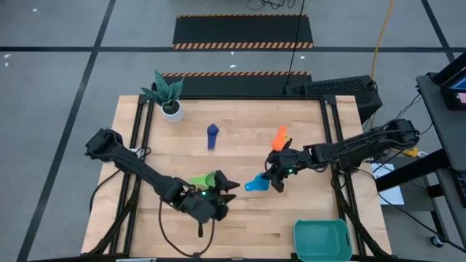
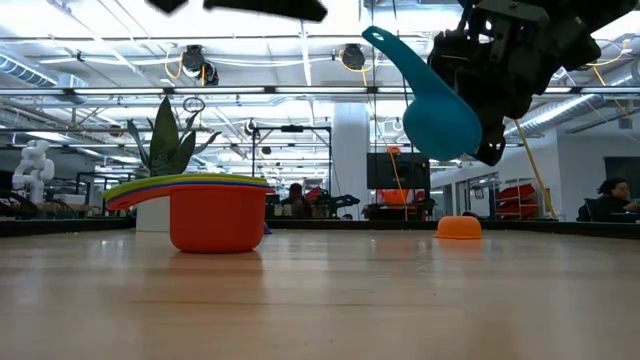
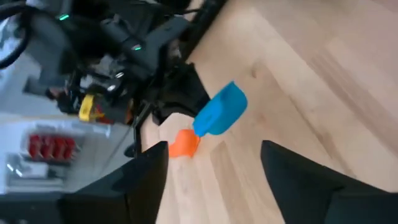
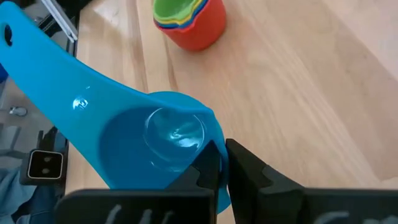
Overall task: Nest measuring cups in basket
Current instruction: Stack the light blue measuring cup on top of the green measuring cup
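Light blue cup pinched by right jaws | left jaws spread | wooden table

Right end effector holding light blue cup aloft, nested cup stack — orange cup beyond

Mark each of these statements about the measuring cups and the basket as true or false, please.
1. The right gripper holds the light blue cup above the table. True.
2. The basket already holds the nested stack. False: the red cup's stack stands on the table, away from the basket.
3. An orange cup sits alone on the table. True.
4. The left gripper grips the orange cup. False: its fingers are apart, holding nothing.
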Motion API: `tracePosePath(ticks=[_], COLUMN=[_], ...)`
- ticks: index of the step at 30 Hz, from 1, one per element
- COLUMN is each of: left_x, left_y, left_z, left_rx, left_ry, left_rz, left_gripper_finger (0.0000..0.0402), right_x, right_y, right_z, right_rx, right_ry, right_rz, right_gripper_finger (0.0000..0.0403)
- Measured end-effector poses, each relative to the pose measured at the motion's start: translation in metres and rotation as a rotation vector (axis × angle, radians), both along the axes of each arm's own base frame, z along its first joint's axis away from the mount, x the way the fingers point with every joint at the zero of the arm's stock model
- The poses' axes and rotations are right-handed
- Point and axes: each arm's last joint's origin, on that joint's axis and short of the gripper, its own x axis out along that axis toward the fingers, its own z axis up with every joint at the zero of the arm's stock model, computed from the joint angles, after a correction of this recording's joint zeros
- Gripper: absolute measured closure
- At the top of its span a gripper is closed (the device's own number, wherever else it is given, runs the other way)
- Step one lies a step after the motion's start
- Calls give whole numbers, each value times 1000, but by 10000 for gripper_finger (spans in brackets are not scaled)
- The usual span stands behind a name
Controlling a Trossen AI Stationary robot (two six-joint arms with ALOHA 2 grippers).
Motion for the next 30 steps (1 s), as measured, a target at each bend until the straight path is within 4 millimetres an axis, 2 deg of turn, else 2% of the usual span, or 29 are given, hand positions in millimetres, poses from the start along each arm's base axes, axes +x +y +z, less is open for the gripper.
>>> tracePosePath(ticks=[3, 7, 16, 20, 30], left_x=[3, 10, 30, 30, 33], left_y=[-3, -9, -11, -12, -5], left_z=[-9, -19, -36, -39, -39], left_rx=[109, 209, 428, 548, 612], left_ry=[49, 60, 47, 92, 121], left_rz=[-52, -116, -175, -188, -195], left_gripper_finger=[128, 137, 206, 236, 300], right_x=[0, 0, -1, -2, -2], right_y=[1, 0, 1, 1, 1], right_z=[-2, -2, -3, -3, -3], right_rx=[17, 17, 40, 40, 54], right_ry=[14, 20, 36, 41, 49], right_rz=[10, 11, 22, 23, 7], right_gripper_finger=[394, 394, 394, 394, 394])
